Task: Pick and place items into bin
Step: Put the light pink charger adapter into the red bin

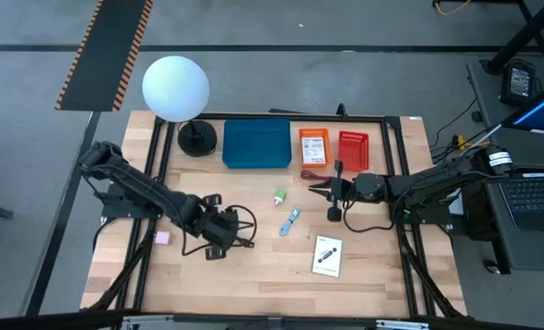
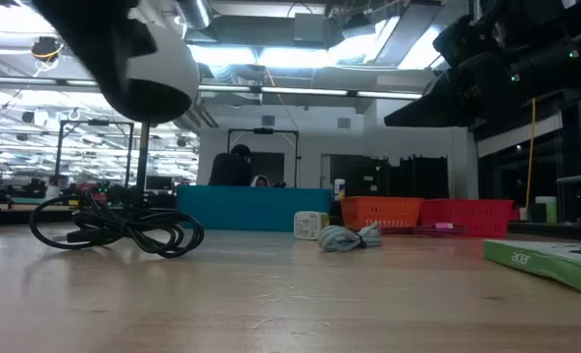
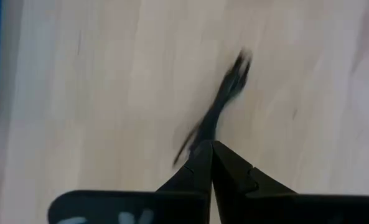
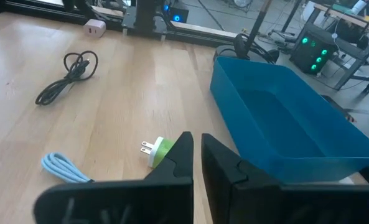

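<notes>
My left gripper (image 1: 222, 226) hangs shut above the table, left of centre. Straight below it the black cable piece (image 3: 226, 93) lies coiled on the wood (image 2: 114, 227), and nothing touches it. My right gripper (image 4: 197, 149) hovers shut, right of centre, pointing left across the table. The green lump, a plug (image 4: 158, 149), lies just beyond its fingertips. The blue-white stick, a bundled cord (image 1: 291, 220), and a white card (image 1: 327, 255) lie nearer the near edge. The pink block (image 1: 162, 237) sits at the left. The red cord lies just in front of the orange box.
A white globe lamp (image 1: 175, 87) stands on its black base (image 1: 196, 137) at the far left, beside the bin. An orange printed box (image 1: 313, 147) and a red basket (image 1: 352, 149) stand right of the bin. Bare wood stretches along the near edge.
</notes>
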Robot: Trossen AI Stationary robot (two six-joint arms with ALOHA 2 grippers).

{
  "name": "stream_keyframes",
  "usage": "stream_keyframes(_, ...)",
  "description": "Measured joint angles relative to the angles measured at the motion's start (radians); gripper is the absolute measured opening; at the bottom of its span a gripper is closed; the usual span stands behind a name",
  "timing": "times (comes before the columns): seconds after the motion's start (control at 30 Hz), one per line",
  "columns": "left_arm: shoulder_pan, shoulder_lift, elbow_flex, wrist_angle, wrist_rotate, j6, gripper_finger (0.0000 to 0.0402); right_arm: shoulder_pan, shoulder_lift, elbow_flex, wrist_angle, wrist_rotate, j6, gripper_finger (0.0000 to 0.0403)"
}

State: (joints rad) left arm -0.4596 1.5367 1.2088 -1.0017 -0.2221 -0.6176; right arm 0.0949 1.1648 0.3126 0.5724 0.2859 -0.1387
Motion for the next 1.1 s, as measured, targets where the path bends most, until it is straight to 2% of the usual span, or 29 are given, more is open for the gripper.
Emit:
stream_keyframes(0.1,-0.007,0.021,0.039,-0.095,0.008,-0.052,0.0003,0.002,0.0,0.0,0.001,0.0,0.003,0.0014)
stream_keyframes(0.27,-0.017,0.021,0.039,-0.103,0.026,-0.168,0.001,0.002,0.0,0.0,-0.002,0.0,0.006,0.0014)
stream_keyframes(0.37,-0.02,0.021,0.039,-0.103,0.025,-0.183,0.0026,0.002,0.0,0.0,-0.011,-0.002,0.029,0.0014)
stream_keyframes(0.73,-0.02,0.021,0.039,-0.117,0.0,-0.184,0.0142,0.002,0.0,0.0,-0.021,-0.003,0.031,0.0014)
stream_keyframes(0.93,-0.021,0.021,0.039,-0.214,0.001,-0.209,0.0199,0.002,0.0,0.0,-0.024,-0.003,0.03,0.0014)
stream_keyframes(1.1,-0.039,0.021,0.039,-0.276,0.103,-0.351,0.0226,0.002,0.0,0.0,-0.038,-0.026,0.034,0.0014)
